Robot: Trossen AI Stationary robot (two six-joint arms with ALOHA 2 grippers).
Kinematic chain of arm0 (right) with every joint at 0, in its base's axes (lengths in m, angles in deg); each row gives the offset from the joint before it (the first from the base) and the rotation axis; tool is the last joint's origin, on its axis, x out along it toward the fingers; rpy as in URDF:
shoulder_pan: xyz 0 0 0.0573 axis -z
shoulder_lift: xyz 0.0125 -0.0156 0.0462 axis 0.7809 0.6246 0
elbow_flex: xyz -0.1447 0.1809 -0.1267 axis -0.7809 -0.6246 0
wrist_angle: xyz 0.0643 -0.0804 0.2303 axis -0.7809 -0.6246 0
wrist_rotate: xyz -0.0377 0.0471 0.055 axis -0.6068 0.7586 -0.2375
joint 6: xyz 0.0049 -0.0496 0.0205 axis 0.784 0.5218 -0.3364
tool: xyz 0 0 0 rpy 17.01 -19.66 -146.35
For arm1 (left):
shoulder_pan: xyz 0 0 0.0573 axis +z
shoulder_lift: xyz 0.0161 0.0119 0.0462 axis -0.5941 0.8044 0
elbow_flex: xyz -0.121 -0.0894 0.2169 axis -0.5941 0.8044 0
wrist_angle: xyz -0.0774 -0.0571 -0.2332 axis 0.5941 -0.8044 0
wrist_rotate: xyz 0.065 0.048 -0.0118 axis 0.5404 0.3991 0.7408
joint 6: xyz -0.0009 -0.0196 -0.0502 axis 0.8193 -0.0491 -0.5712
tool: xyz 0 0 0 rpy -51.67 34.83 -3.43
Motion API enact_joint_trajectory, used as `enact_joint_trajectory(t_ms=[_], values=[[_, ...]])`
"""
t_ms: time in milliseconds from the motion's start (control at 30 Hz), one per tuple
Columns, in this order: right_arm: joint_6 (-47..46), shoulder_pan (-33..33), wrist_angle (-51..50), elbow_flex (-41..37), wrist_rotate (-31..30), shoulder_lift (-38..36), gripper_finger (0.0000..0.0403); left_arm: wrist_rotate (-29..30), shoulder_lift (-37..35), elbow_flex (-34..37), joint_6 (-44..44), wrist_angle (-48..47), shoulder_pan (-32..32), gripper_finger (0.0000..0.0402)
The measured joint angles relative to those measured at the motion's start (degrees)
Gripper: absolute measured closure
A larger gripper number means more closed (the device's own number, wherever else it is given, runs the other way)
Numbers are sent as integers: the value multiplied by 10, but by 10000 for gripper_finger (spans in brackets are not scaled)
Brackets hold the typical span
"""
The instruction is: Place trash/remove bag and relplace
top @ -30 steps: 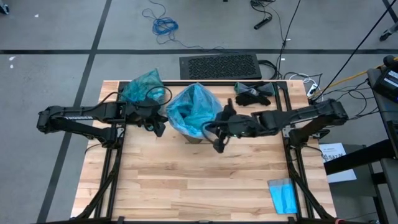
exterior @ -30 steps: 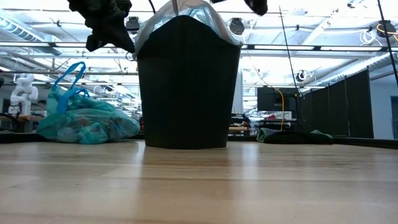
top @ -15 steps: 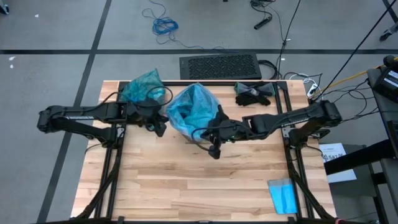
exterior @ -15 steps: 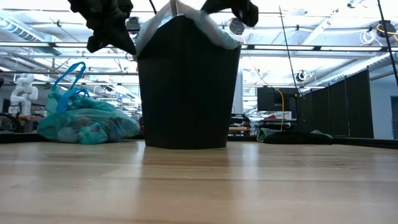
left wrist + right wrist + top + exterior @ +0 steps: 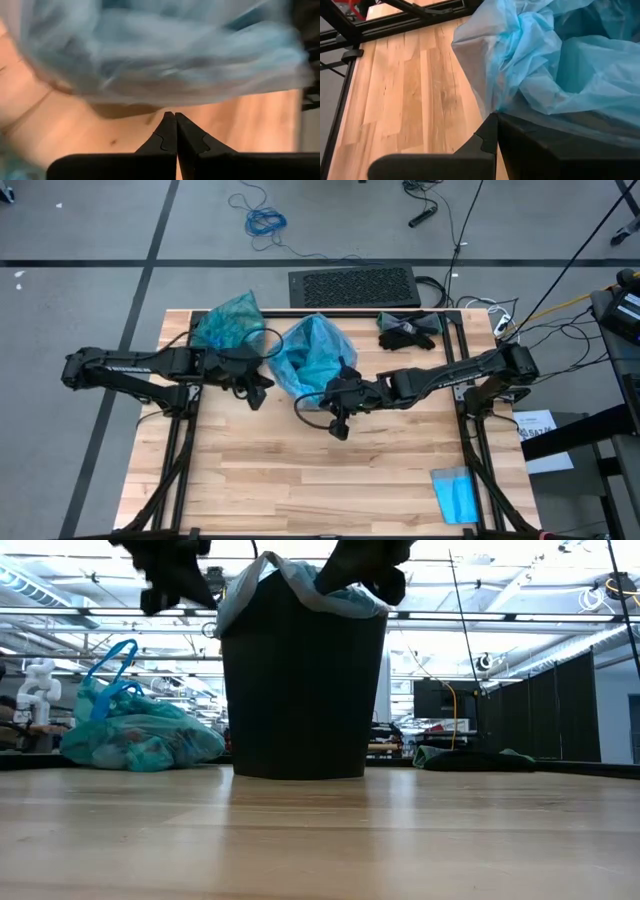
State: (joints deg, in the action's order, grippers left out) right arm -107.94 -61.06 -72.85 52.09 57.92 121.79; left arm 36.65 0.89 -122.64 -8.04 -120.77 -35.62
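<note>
A black bin (image 5: 300, 690) stands mid-table, lined with the sky-blue bag (image 5: 312, 352), whose rim drapes over the bin's top edge. The dark teal bag (image 5: 230, 322), tied and full, sits on the table at the far left. No loose trash scraps show. My left gripper (image 5: 258, 392) is shut just left of the bin, above table height, and touches nothing; its wrist view shows the blurred bag ahead. My right gripper (image 5: 330, 398) is shut at the bin's near-right rim, also seen in the low view (image 5: 365, 565). My right gripper pinches the sky-blue bag's overhanging edge (image 5: 492, 107) between its two fingertips (image 5: 487, 131), just outside the bin's near-right rim. The film gathers toward the tips and lies folded over the rim (image 5: 345, 602). One layer or several, I cannot tell.
Black gloves (image 5: 408, 330) lie at the far right of the table. A small blue folded cloth (image 5: 455, 495) lies at the near right corner. Bare wood (image 5: 300, 480) stretches across the table's near half. A black mat and cables lie on the floor beyond.
My right gripper has moved toward the table's left along the bin's near side and come down to the rim. The bag's right edge, earlier standing up above the bin, is now folded down over the rim. My left gripper has shifted slightly, staying level.
</note>
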Motion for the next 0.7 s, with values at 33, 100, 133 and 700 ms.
enact_joint_trajectory(t_ms=[33, 100, 133, 700], values=[[0, 0, -1, 0, 0, -1, 403, -4, -7, -8, 0, 2, -5, 402], [0, 0, 0, 0, 1, -2, 403, -4, -21, -21, 1, 4, -17, 402], [0, 0, 0, 0, 1, -2, 403, -2, -27, -26, 2, 5, -26, 402], [-2, 11, 1, 0, 7, -2, 403, 53, 127, -32, 33, 201, -115, 402]])
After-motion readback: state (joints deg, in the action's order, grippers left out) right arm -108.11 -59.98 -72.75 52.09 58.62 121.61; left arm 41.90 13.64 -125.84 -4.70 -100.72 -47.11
